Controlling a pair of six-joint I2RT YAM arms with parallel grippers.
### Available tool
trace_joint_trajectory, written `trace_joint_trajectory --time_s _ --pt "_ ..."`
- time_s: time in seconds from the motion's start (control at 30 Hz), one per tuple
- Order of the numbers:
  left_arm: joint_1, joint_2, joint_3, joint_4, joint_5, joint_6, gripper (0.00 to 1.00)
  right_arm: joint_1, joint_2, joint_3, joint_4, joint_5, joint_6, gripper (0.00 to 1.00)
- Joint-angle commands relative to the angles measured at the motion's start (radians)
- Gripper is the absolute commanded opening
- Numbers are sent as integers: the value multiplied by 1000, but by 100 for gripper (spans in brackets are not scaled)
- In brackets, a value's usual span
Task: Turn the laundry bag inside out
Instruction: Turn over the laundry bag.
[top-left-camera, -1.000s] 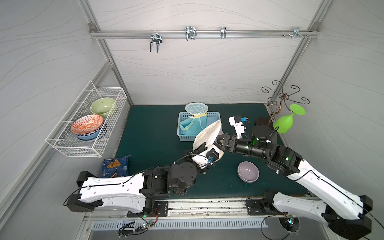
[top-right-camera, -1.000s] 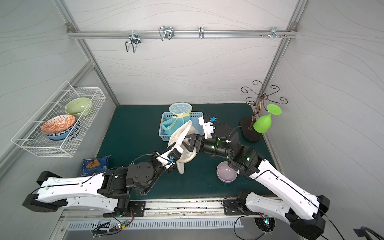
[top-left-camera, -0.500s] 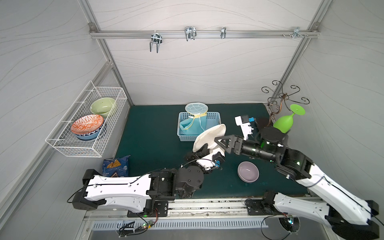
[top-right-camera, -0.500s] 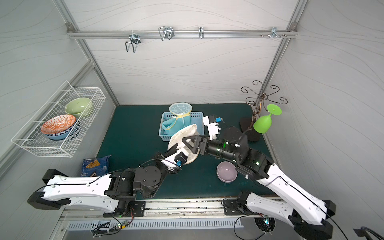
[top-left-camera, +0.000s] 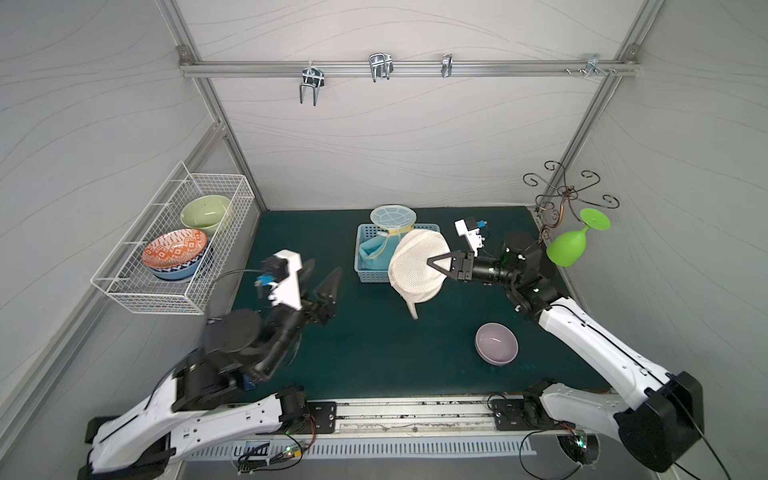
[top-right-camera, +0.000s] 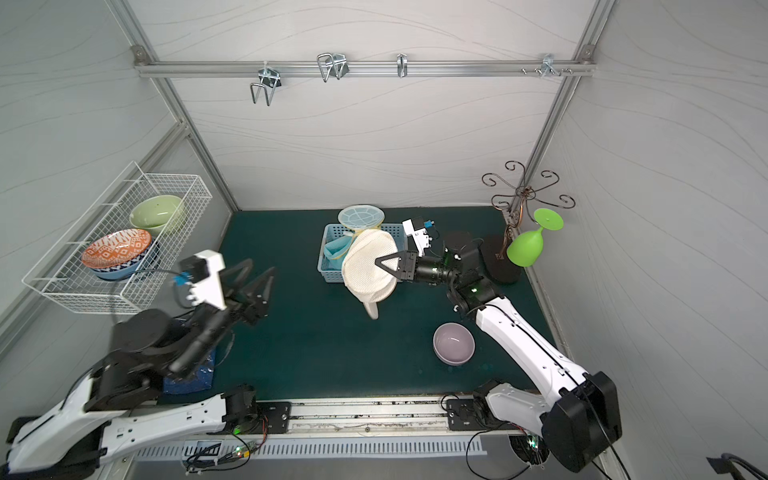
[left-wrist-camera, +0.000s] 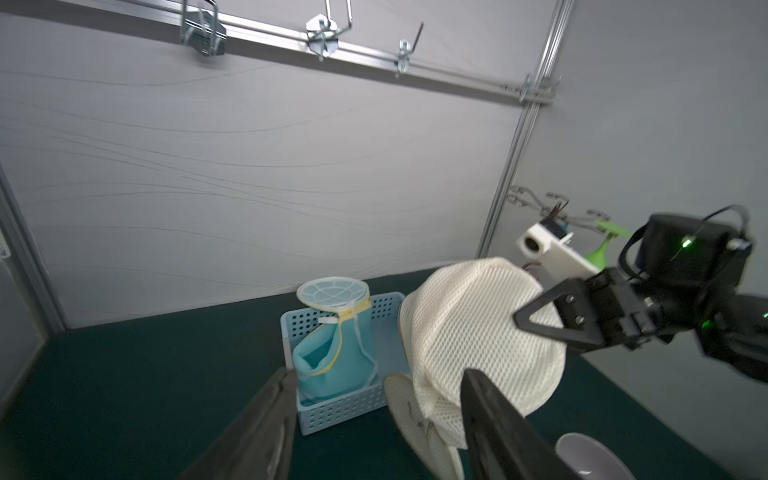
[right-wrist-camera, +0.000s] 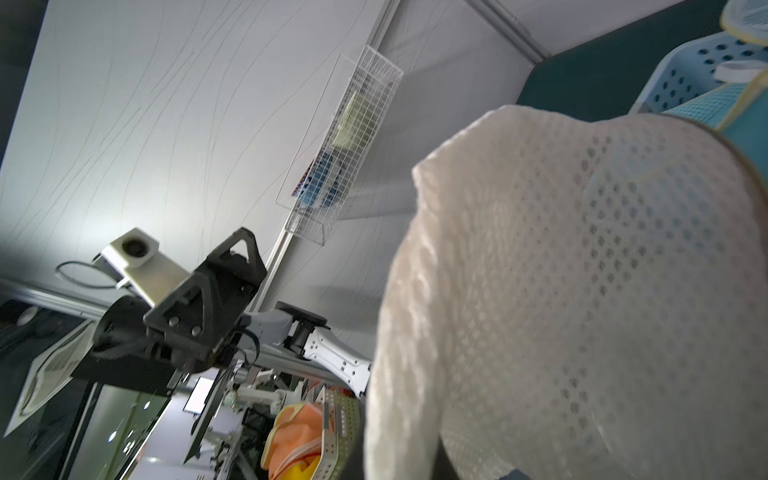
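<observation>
My right gripper (top-left-camera: 432, 263) pinches the laundry bag (top-left-camera: 411, 274) over open green mat (top-left-camera: 374, 345), its tail hanging downward. My left gripper (top-left-camera: 323, 272) gapes, well apart.

The laundry bag (top-left-camera: 411, 270) is cream mesh, the basket (top-left-camera: 369, 276) pale blue, the bowl (top-left-camera: 496, 344) lilac.

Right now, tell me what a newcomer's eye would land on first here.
The white mesh laundry bag, pinched in the shut right claw and held up in front of the blue basket. Next, the left claw, open and empty, off to the bag's side. Then the bright green goblet hanging from the scrolled stand at the right edge of the mat.
</observation>
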Motion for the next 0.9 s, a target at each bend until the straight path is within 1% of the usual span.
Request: trace_joint_trajectory --time_s 0.0,0.07,0.17,0.23,0.3,0.37,0.43,0.5,0.53,0.6,0.63,0.73,0.87 --pt "51 32 -34 -105 212 -163 67 4 -20 26 191 -156 -8 0" --pt "70 29 -54 -86 270 -175 68 11 -25 36 194 -184 -22 0" --pt "108 36 -59 -65 361 -199 70 52 -40 61 110 -211 -95 0" --pt "156 54 -51 -32 487 -220 72 99 -51 96 -55 -177 -219 0" --pt "210 96 -24 -29 591 -240 72 140 -52 125 -179 -147 -302 0" --pt "269 129 -10 -16 678 -248 71 170 -51 156 -297 -105 -361 0" --pt "303 155 -5 2 753 -248 71 191 -57 164 -355 -62 -385 0" --pt "304 179 3 -2 748 -226 70 202 -54 164 -362 -52 -369 0" --pt "305 193 6 -4 737 -199 70 217 -52 170 -376 -39 -374 0" --pt "305 213 5 -6 736 -185 70 251 -45 193 -429 -5 -406 0" --pt "303 217 2 5 746 -179 70 268 -40 204 -457 17 -421 0" --pt "301 231 5 11 767 -173 71 288 -24 222 -476 30 -424 0" --pt "265 246 6 -10 682 -136 70 307 -14 244 -491 47 -429 0"
